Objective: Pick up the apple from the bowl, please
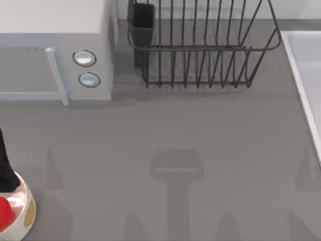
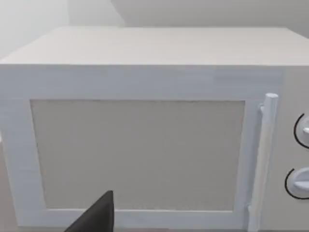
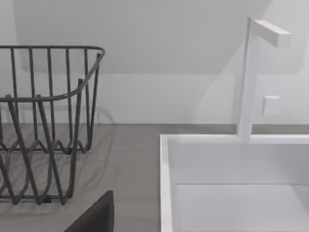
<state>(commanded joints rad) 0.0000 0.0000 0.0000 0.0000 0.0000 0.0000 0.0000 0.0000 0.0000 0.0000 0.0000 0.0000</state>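
Observation:
The red apple (image 1: 4, 213) lies inside the white bowl (image 1: 24, 195), which has yellow-gold spots on its wall. The bowl stands at the table's front left corner and is cut off by the top view's edge. A black part of my left gripper (image 1: 4, 168) hangs just behind the bowl, over its far rim. A dark piece of that gripper (image 2: 96, 218) also shows in the left wrist view, facing the microwave. A dark piece of my right gripper (image 3: 96, 217) shows in the right wrist view, between the rack and the sink.
A white microwave (image 1: 55, 50) with two knobs stands at the back left. A dark wire dish rack (image 1: 200, 47) with a cutlery holder sits at the back middle. A white sink (image 1: 307, 75) with its faucet (image 3: 251, 77) lies along the right side.

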